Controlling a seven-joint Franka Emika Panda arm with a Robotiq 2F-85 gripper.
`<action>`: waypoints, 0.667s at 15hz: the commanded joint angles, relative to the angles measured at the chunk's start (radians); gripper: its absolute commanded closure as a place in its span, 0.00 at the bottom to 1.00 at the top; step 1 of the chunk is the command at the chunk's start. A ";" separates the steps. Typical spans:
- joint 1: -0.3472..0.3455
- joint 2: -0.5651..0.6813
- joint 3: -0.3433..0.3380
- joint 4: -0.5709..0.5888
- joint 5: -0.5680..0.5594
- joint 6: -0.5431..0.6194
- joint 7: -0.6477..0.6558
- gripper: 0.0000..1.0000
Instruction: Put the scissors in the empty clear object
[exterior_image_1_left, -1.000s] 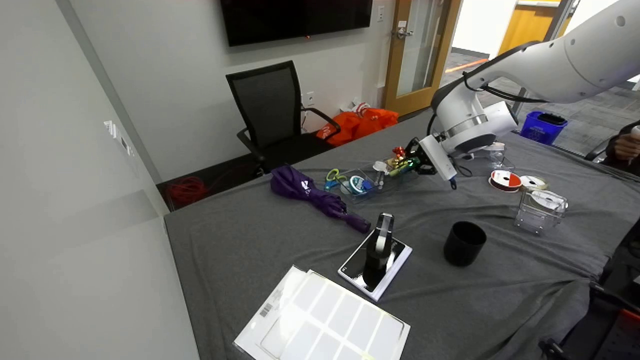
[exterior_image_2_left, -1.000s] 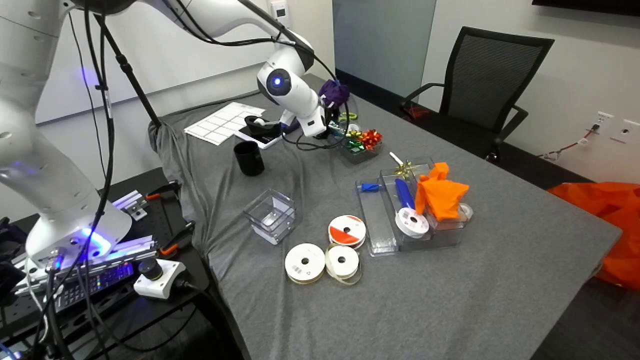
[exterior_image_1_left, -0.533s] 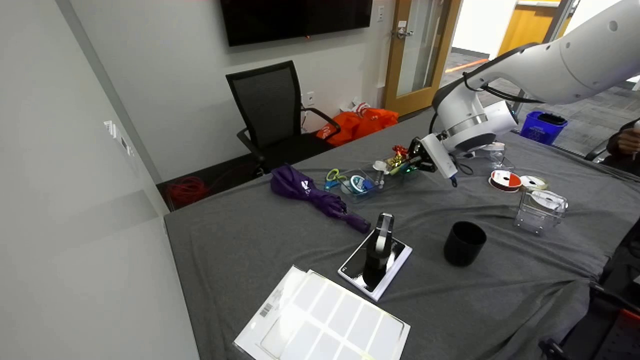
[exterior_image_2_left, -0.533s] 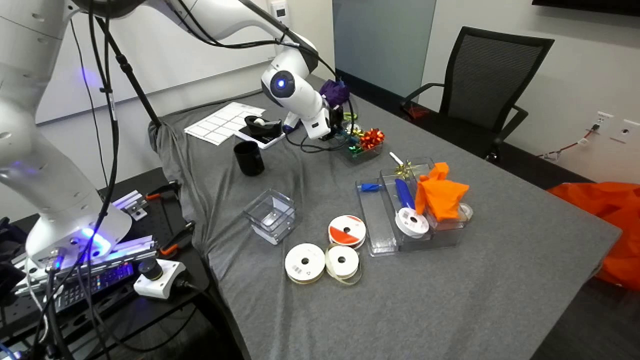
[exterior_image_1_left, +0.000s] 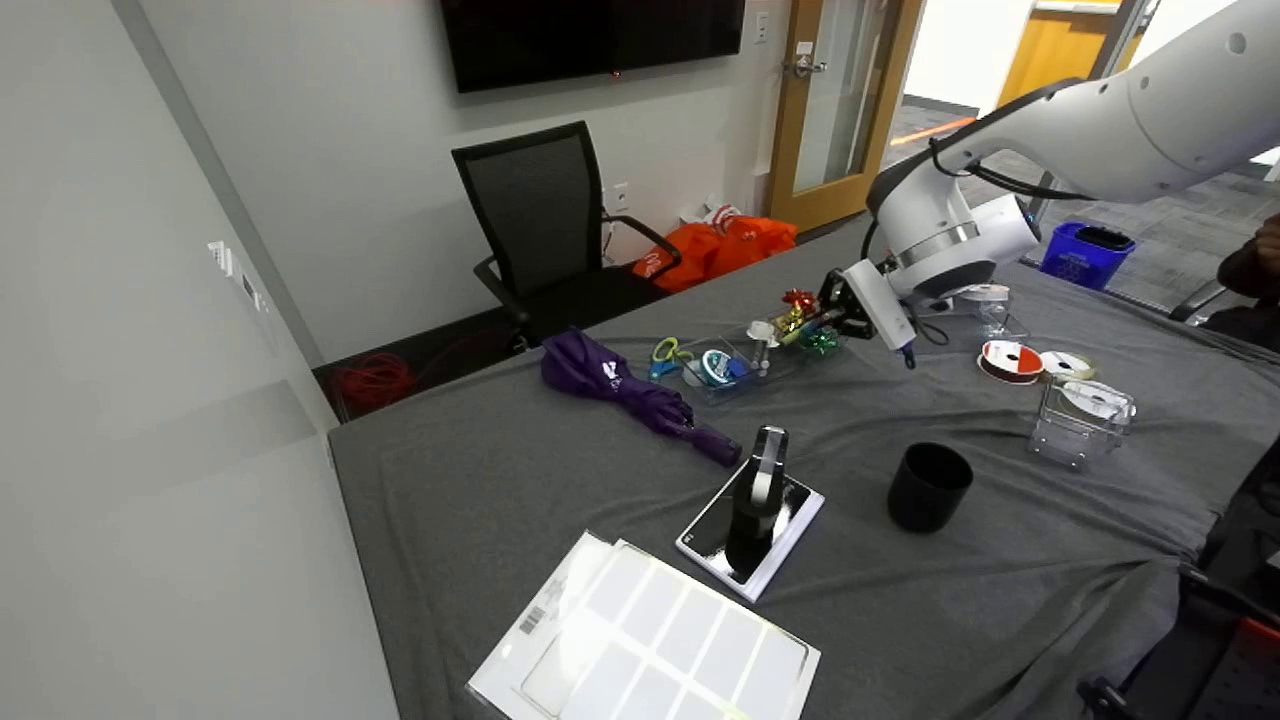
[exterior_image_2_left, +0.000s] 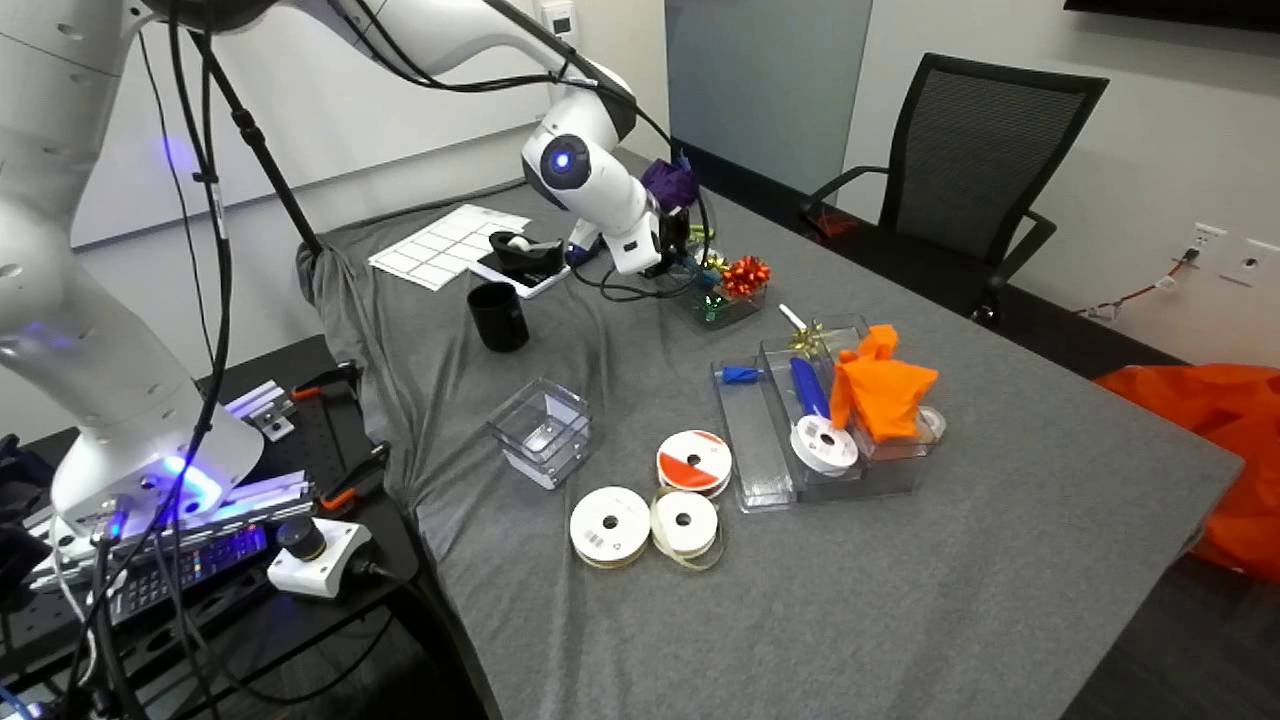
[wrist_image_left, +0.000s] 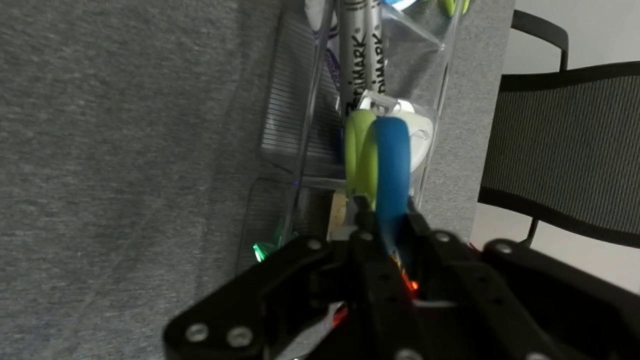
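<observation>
Wrist view, and what a hold this is: the gripper (wrist_image_left: 390, 215) is clenched on the scissors (wrist_image_left: 392, 160), green and blue handles poking out past its tips, blades lost to sight behind it. Beneath runs a clear tray (wrist_image_left: 306, 130) with silver markers (wrist_image_left: 352, 55) in it, so my call is that the pick-up is made and the carry is the step to play for.

Over to an exterior view, where the gripper hangs at the bow end of that tray, a red bow (exterior_image_1_left: 800, 299) just beside it; whether the scissors touch anything down there, I can't tell. Near the tray's opposite end, by the purple umbrella (exterior_image_1_left: 650, 400), sits what looks like a second pair (exterior_image_1_left: 668, 357).

And in an exterior view the arm (exterior_image_2_left: 600, 195) makes the scissors hard to pick out, but there's the likely goal: the empty clear box (exterior_image_2_left: 540, 432) on the worktop (exterior_image_2_left: 850, 600), near the ribbon spools (exterior_image_2_left: 605, 505) and well apart from the gripper. The next move calls for height first, up past the tray's rim, then a long swing across, keeping off the black mug (exterior_image_2_left: 498, 318), then a careful drop into that opening, easy on the release, because scissors sitting handles-out could well tip the box
</observation>
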 joint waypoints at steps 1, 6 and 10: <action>0.003 -0.084 -0.003 -0.081 -0.050 -0.017 0.075 0.96; 0.003 -0.184 -0.004 -0.180 -0.141 -0.055 0.196 0.96; 0.005 -0.302 -0.002 -0.280 -0.159 -0.080 0.212 0.96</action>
